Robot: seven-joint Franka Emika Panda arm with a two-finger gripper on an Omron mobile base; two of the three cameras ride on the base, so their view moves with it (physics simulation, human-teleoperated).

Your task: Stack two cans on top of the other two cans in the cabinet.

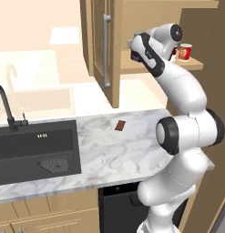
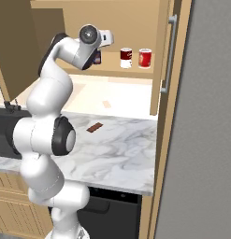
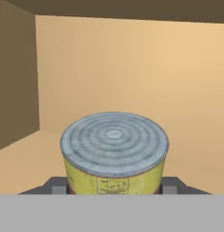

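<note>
- White-and-grey veined marble counter [image 1: 109, 150], running across the kitchen.
- Black rectangular sink [image 1: 34, 152] sunk into the counter's left end; curved black tap [image 1: 5, 107] rising at its back edge.
- Small flat brown block [image 1: 120, 125] lying near the counter's back edge.
- Light tan wooden drawers [image 1: 45, 214] below the counter; dark appliance front [image 2: 112, 214] beside them.
- Pale cream wall [image 1: 36, 41] behind.
- Tall flat grey panel [image 2: 205, 140] along the right.
</note>
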